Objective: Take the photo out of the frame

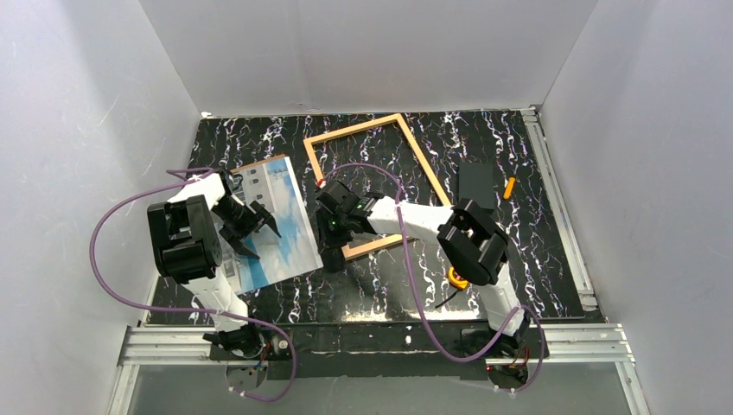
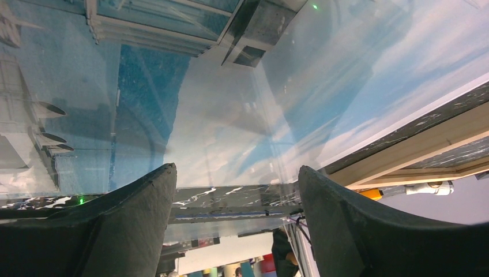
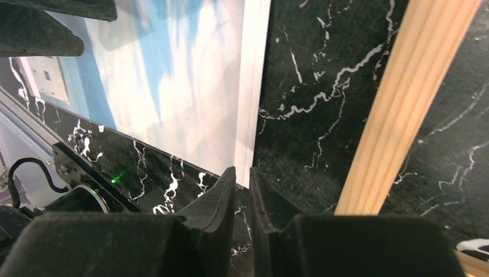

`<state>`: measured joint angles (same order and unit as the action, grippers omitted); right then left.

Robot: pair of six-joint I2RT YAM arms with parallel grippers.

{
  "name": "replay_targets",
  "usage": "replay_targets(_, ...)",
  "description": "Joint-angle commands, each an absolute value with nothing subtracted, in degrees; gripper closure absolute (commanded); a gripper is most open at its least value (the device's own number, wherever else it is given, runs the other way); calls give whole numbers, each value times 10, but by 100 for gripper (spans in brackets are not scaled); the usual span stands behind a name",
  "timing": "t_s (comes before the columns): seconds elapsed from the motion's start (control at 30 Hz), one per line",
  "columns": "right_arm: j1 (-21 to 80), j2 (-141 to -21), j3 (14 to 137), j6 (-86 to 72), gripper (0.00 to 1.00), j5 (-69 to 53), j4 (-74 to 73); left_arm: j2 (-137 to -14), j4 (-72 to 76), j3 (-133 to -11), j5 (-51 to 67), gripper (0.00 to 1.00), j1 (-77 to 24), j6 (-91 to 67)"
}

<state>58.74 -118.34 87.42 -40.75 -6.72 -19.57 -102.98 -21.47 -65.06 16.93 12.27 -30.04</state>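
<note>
Though the left gripper [image 2: 236, 168] hangs right over the photo [image 1: 290, 238], its fingers [image 2: 138, 219] stand wide apart and hold nothing; sky and cloud print fills the gap between them.

Right gripper [image 3: 241, 170]: fingers [image 3: 216, 199] almost together, with only a thin slit between them and nothing seen clamped in it. The slit lines up with the photo's white edge near a corner. Touching or not, cannot tell.

Photo lies out of the frame [image 1: 367, 130], picture side up on the black marbled table [image 1: 536, 277]. In the top view it is at 9 o'clock of the frame, with brown backing showing along its far edge. Its right edge runs just beside the frame's left strip; the right wrist view shows dark table between them.

Frame lies turned a little, bare table showing inside it, its near-right corner hidden under the right arm.

Small black rectangle [image 1: 476, 185] at 3 o'clock of the frame. Short orange piece [image 1: 509, 188] just beside that, again at 3 o'clock.

Purple cables [image 1: 112, 216] loop from both arms.
</note>
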Motion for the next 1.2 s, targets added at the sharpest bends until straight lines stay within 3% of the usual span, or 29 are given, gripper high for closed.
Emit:
replay_targets(0.0, 588, -1199, 908, -412, 78, -82, -188, -1039, -292, -649, 167, 24, 126, -300)
replay_targets(1.17, 596, -1244, 916, -398, 85, -72, -215, -1044, -294, -651, 161, 24, 126, -297)
